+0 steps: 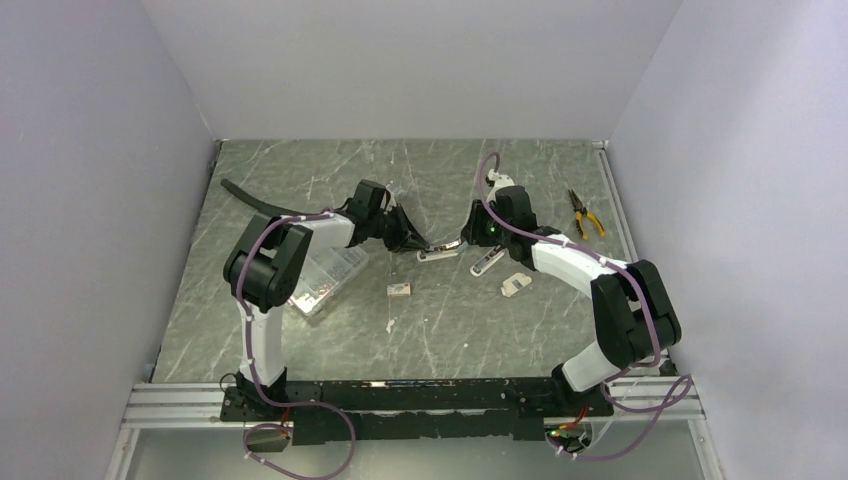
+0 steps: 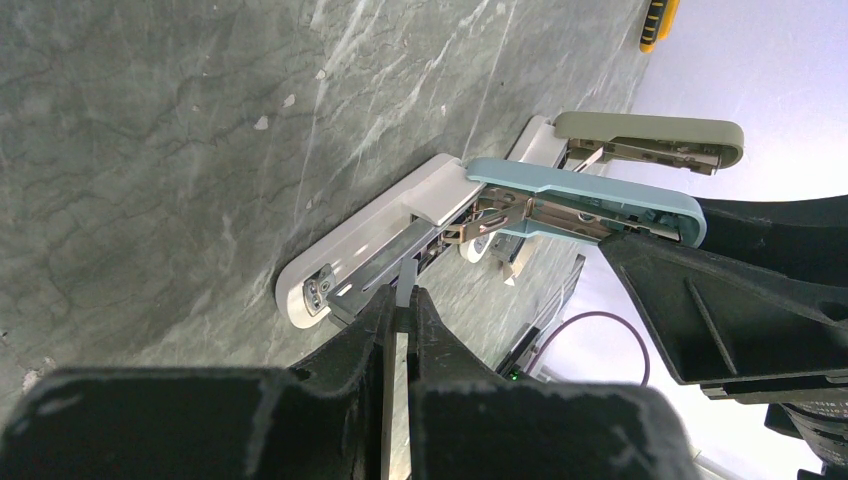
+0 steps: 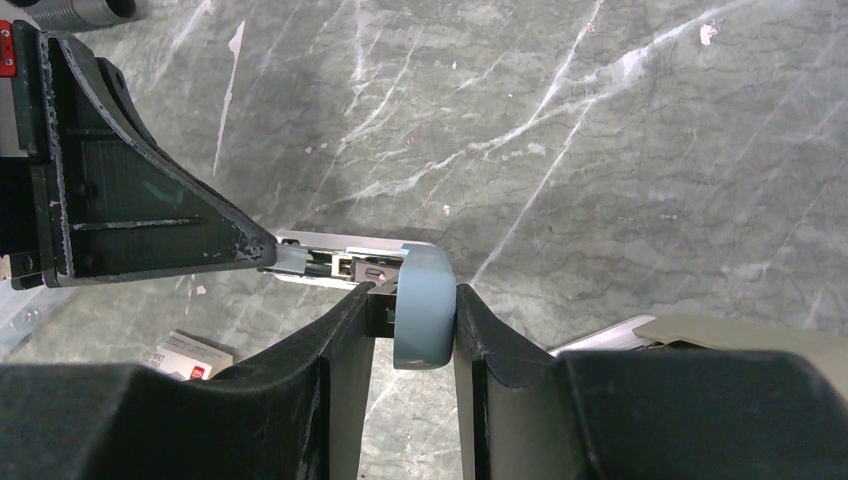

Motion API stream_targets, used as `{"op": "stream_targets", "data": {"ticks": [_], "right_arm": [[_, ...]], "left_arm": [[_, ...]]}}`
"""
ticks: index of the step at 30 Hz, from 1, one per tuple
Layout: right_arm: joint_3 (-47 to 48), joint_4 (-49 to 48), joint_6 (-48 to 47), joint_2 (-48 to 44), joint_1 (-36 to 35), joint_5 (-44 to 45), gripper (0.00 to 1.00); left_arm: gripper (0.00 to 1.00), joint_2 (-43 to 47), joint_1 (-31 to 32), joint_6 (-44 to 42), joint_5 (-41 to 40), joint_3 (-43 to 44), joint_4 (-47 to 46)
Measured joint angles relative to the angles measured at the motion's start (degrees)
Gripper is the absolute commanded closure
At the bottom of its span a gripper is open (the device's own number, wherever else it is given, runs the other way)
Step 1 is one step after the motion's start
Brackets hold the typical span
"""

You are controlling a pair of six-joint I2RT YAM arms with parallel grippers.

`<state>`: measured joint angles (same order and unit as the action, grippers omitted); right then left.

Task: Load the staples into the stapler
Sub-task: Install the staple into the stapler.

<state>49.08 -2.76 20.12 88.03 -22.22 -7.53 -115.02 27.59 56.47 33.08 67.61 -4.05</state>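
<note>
Blue-topped stapler [image 2: 600,195], lid raised, centre of table [image 1: 300,170]: right hand [image 3: 415,325] clamps the lid; left hand [image 2: 403,310] closed on thin grey strip [image 2: 403,285] at its channel. White staple box [image 1: 400,289] lies toward the near edge.

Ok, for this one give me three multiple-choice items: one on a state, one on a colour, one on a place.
1. The stapler is:
A. closed flat
B. hinged open, its top raised off the base
C. lying upside down

2. The stapler top clamped in the right gripper is:
A. red
B. light blue
C. black

3. The staple box lies:
A. inside the stapler
B. between the right gripper's fingers
C. on the table, nearer the arm bases than the stapler

Answers:
1 B, since the left wrist view shows the top lifted clear of the white base.
2 B, since the right wrist view shows the blue top pinched between the fingers.
3 C, since the top view shows the box alone on the table, apart from both grippers.
</note>
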Motion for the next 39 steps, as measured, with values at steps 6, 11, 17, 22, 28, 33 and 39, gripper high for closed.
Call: {"op": "stream_targets", "data": {"ticks": [6, 11, 17, 22, 28, 33, 39], "right_arm": [[0.0, -0.02, -0.04, 0.0, 0.0, 0.0, 0.64], [0.0, -0.04, -0.13, 0.0, 0.0, 0.0, 0.64], [0.0, -0.07, -0.2, -0.02, 0.0, 0.0, 0.64], [0.0, -0.11, -0.2, -0.02, 0.0, -0.02, 0.63], [0.0, -0.13, -0.22, -0.02, 0.0, -0.02, 0.63], [0.0, -0.2, -0.42, -0.02, 0.0, -0.07, 0.63], [0.0, -0.24, -0.61, -0.02, 0.0, -0.04, 0.63]], "left_arm": [[0.97, -0.11, 0.13, -0.39, -0.24, 0.61, 0.92], [0.97, -0.52, 0.63, -0.96, -0.87, 2.03, 2.73], [0.97, -0.96, 0.85, -1.29, -0.98, 2.93, 3.65], [0.97, -1.11, 0.87, -1.29, -1.07, 3.54, 4.66], [0.97, -1.95, 0.92, -1.27, -0.98, 4.9, 5.97], [0.97, -2.64, 1.07, -1.27, -1.01, 6.12, 7.39], [0.97, -2.99, 1.22, -1.27, -1.07, 6.75, 8.26]]}}
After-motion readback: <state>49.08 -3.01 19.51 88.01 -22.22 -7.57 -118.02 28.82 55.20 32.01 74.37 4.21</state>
